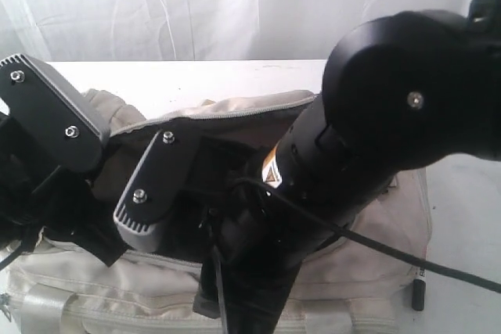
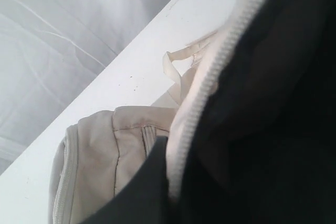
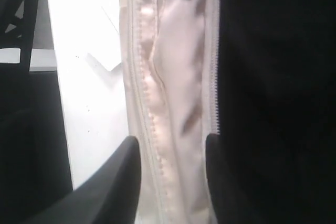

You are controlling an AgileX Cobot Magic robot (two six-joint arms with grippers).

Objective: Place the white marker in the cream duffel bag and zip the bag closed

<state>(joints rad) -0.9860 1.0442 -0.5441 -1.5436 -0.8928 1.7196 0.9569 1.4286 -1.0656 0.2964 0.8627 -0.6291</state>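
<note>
Two arms are bent over the cream duffel bag (image 1: pixel 368 263), which lies on the white surface (image 1: pixel 235 80) with its top zipper undone and its dark lining exposed. The right claw (image 3: pixel 170 156) is held partly open, its fingers (image 3: pixel 126 171) set astride the bag's zippered rim. The left claw (image 2: pixel 155 163) is closed at the rim; whether fabric is pinched cannot be told. The white marker (image 1: pixel 418 281) is seen outside the bag, on the surface just beside it.
</note>
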